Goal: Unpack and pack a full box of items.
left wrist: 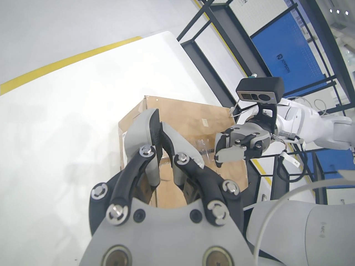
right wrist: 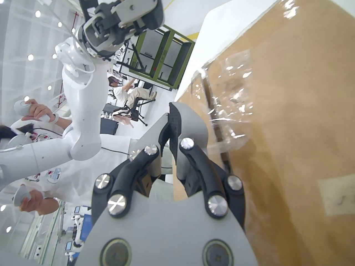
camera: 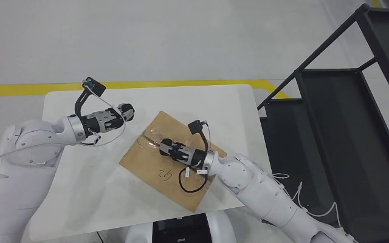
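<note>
Cardboard box (camera: 159, 177) sat taped shut mid-frame on the white table (camera: 91, 188). Right gripper (camera: 161, 146), clenched and empty, was over its tape. Left gripper (camera: 127, 112), also clenched, hung at the box's upper left.

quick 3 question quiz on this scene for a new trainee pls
1. True or false: the cardboard box has its flaps open.
2. Which gripper is above the top of the box? A) left B) right C) neither
3. Fill in: the left gripper has its fingers ____ (open/shut).

Key: 1 false, it is closed. 2 B, the right gripper. 3 shut.
</note>
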